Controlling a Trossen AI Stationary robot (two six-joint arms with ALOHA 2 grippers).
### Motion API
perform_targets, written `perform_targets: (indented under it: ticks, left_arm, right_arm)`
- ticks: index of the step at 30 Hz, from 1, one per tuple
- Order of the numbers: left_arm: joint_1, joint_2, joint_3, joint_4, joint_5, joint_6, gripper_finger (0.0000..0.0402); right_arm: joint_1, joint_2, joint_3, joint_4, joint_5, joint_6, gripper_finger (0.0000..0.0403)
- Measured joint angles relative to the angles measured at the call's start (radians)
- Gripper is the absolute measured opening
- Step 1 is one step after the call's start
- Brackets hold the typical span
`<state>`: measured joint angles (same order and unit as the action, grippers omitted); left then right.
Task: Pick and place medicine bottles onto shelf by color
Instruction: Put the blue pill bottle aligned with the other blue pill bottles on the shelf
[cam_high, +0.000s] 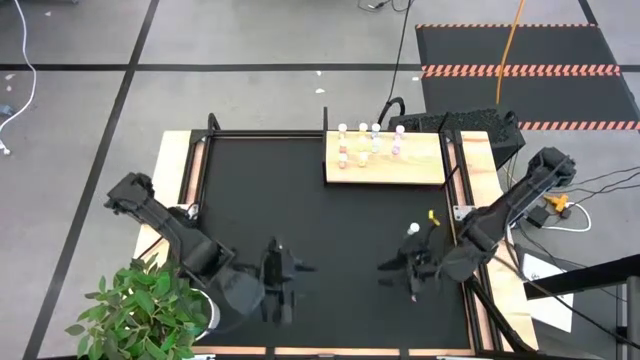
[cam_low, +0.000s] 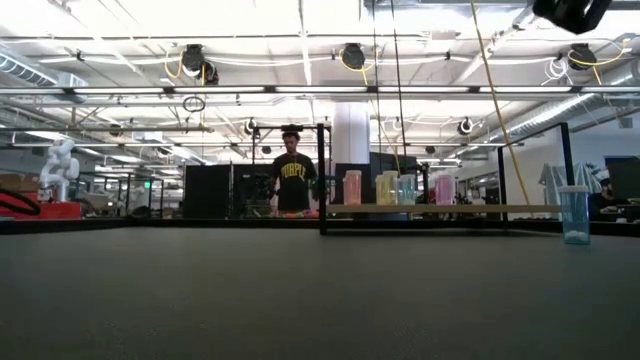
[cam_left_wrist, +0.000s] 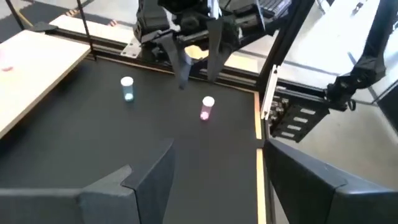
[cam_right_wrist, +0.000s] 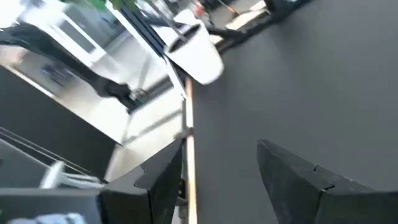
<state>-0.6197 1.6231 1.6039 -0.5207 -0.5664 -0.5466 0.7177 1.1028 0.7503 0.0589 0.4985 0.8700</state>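
Note:
Several tiny white-capped bottles (cam_high: 368, 142) stand upright on the light wooden shelf (cam_high: 420, 165) at the mat's far right; they also show in the low view (cam_low: 395, 187). A teal bottle (cam_left_wrist: 127, 88) stands on the black mat, also seen from above (cam_high: 413, 229). A pink bottle (cam_left_wrist: 207, 107) stands on the mat near my right gripper; the arm hides it in the high view. My right gripper (cam_left_wrist: 196, 79) is open, fingers pointing down, a little beyond the pink bottle and touching nothing. My left gripper (cam_high: 278, 272) is open and empty near the mat's near edge.
A potted green plant (cam_high: 150, 305) in a white pot (cam_right_wrist: 196, 53) stands at the near left corner. A small yellow part shows on my right arm. A wooden and metal frame (cam_high: 455, 200) edges the mat. A person (cam_low: 293, 180) stands far behind the table.

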Motion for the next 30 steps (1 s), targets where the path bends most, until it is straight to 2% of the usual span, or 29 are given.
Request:
perform_targets:
  ticks: [3,8,11,14,18,21,26,30]
  left_arm:
    - [-0.007,0.039,0.000,0.021,-0.009,0.000,0.0248]
    - [0.005,0.100,0.000,0.027,0.054,0.025,0.0248]
    - [0.024,0.128,0.000,0.028,0.062,0.026,0.0248]
    - [0.052,0.151,0.000,0.027,0.065,0.044,0.0248]
    - [0.101,0.173,0.000,0.022,0.072,0.078,0.0248]
    - [0.143,0.176,-0.001,0.024,0.097,0.049,0.0248]
    - [0.190,0.182,-0.001,0.014,0.127,0.031,0.0248]
    - [0.219,0.181,-0.001,0.020,0.174,0.003,0.0248]
  right_arm:
    - [0.007,0.062,0.118,-0.183,0.003,0.038,0.0201]
    - [-0.018,0.134,0.389,-0.741,0.003,0.095,0.0201]
    - [-0.036,0.148,0.498,-1.053,-0.003,0.140,0.0201]
    - [-0.052,0.127,0.520,-1.206,-0.051,0.173,0.0201]
    - [-0.070,0.074,0.457,-1.360,-0.087,0.182,0.0201]
    - [-0.092,0.008,0.349,-1.388,-0.085,0.173,0.0201]
    - [-0.144,-0.126,0.155,-1.236,-0.140,0.024,0.0202]
    - [-0.191,-0.212,0.022,-1.114,-0.168,-0.046,0.0227]
